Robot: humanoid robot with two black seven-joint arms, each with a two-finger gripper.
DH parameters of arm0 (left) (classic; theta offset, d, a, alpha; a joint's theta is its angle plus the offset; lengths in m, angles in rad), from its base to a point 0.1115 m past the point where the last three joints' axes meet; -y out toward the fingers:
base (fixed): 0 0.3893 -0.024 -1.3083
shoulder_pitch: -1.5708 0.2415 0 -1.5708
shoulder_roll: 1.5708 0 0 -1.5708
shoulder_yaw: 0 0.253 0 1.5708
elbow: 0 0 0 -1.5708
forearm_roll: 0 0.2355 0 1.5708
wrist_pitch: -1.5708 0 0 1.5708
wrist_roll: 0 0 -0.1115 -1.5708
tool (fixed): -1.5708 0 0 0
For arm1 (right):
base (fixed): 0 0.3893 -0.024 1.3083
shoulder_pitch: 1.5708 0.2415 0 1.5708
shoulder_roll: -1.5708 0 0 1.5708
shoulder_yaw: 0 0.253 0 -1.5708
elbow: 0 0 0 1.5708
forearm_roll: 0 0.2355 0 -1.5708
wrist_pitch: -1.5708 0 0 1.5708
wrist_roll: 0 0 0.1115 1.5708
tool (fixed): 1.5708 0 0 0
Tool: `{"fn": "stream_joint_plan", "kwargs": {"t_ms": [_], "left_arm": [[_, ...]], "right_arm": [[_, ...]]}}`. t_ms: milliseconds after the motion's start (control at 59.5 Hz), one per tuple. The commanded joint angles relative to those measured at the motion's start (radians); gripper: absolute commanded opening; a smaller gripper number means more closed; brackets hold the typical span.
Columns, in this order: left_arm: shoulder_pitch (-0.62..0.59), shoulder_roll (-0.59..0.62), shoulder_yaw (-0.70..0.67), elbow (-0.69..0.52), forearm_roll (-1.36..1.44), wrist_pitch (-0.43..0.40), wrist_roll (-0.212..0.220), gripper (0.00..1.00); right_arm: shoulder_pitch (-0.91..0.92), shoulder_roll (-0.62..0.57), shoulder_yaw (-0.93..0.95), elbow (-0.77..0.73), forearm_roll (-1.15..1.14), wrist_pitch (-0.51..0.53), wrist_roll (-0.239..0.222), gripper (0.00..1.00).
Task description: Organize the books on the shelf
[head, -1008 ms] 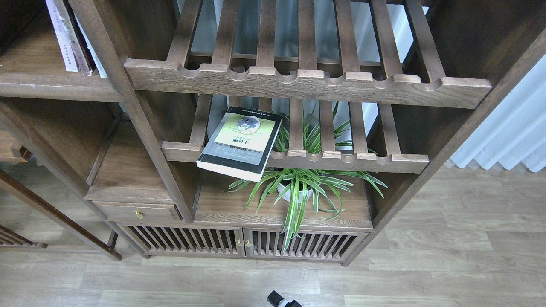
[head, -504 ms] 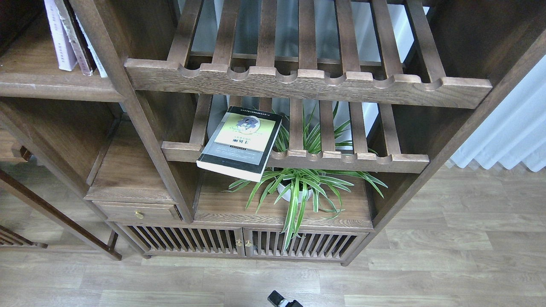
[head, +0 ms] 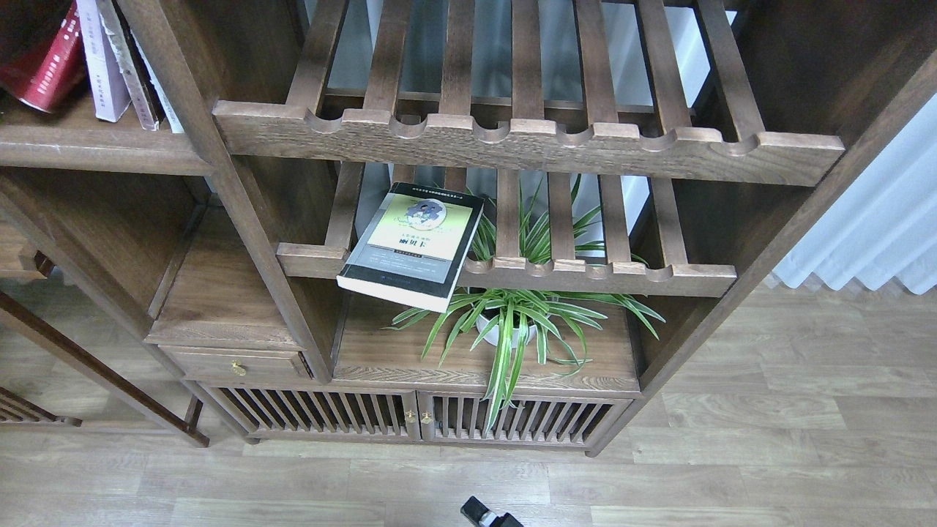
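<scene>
Head view only. Red book (head: 45, 69) at the upper left corner of the frame, tilted, its lower end down on the solid dark wood shelf (head: 95, 143); a dark shape covers its top at the frame edge, cannot tell what that is. White-lilac book (head: 102, 66) stands upright just right of the red one, touching or nearly so. More thin book spines (head: 139, 73) lean right beside it, against the bookcase post (head: 219, 183).

Black-grey book with yellow-green panel (head: 413, 245) lies flat, cover up, left of frame centre. It sits on the lower slatted rack (head: 585, 274), left end, with its near corner hanging out past the scalloped front rail. Upper slatted rack (head: 527, 143) runs across the top middle of the frame, nothing on it that I can see.

Spider plant (head: 512, 322) in a white pot (head: 505, 329) stands on the board under the lower rack, leaves reaching up through the slats and down over the cabinet doors (head: 417, 421). Small drawer with brass knob (head: 238, 366) at lower left. Wood-look floor (head: 732, 454) fills the bottom; pale curtain (head: 878, 234) at the right edge.

A small black part of my arm (head: 487, 514) pokes in at the bottom centre edge; which arm I cannot tell. Only the tip of one gripper is in the frame, so open or closed I cannot tell.
</scene>
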Motion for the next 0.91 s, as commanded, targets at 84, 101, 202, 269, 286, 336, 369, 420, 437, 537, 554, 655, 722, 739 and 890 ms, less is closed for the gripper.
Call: {"fn": "stream_joint_plan", "kwargs": {"t_ms": [84,101,202,269,286,336,369,420,437,537,554,655,722,739,890], "left_arm": [[0.154,0.044,-0.115,-0.116,-0.065,0.000,0.003,0.46],[0.183,0.047,-0.140,-0.134,-0.068,0.000,0.003,0.46],[0.286,0.050,-0.206,-0.195,-0.096,0.000,0.008,0.47],[0.358,0.050,-0.230,-0.238,-0.122,0.000,0.008,0.47],[0.366,0.050,-0.233,-0.243,-0.127,0.000,0.008,0.47],[0.465,0.051,-0.262,-0.297,-0.157,0.000,0.009,0.47],[0.511,0.050,-0.278,-0.320,-0.166,0.000,0.009,0.47],[0.571,0.048,-0.296,-0.346,-0.177,0.000,0.008,0.47],[0.602,0.044,-0.302,-0.355,-0.185,0.000,0.005,0.47],[0.705,0.036,-0.312,-0.392,-0.225,0.000,0.002,0.47],[0.728,0.036,-0.313,-0.403,-0.234,0.000,0.002,0.47],[0.801,0.032,-0.313,-0.438,-0.277,0.000,0.000,0.47],[0.858,0.013,-0.315,-0.462,-0.298,0.000,0.000,0.47],[0.864,0.010,-0.315,-0.466,-0.300,0.000,0.000,0.47],[0.938,-0.041,-0.315,-0.482,-0.303,0.000,0.000,0.49]], "right_arm": [[0.008,0.007,0.001,0.000,0.026,0.000,0.000,0.99],[0.009,0.007,0.001,0.000,0.031,0.000,0.000,0.99],[0.012,0.015,0.001,0.000,0.041,0.000,0.000,0.99],[0.014,0.021,0.001,0.000,0.043,0.000,0.000,0.99],[0.014,0.021,0.001,0.000,0.043,0.000,0.000,0.99],[0.020,0.021,0.001,0.000,0.043,0.000,0.000,0.99],[0.020,0.022,0.001,-0.001,0.043,0.000,0.000,0.99],[0.023,0.022,0.001,-0.003,0.043,0.000,0.000,0.99],[0.023,0.022,0.001,-0.006,0.043,0.000,0.000,0.99],[0.032,0.022,0.002,-0.009,0.050,0.000,0.009,0.99],[0.034,0.022,0.001,-0.009,0.051,0.000,0.009,0.99],[0.045,0.022,0.002,-0.017,0.052,0.000,0.015,0.99],[0.057,0.022,0.002,-0.018,0.060,0.000,0.015,0.99],[0.058,0.022,0.002,-0.018,0.060,0.000,0.015,0.99],[0.077,0.022,0.002,-0.021,0.064,0.000,0.020,0.99]]}}
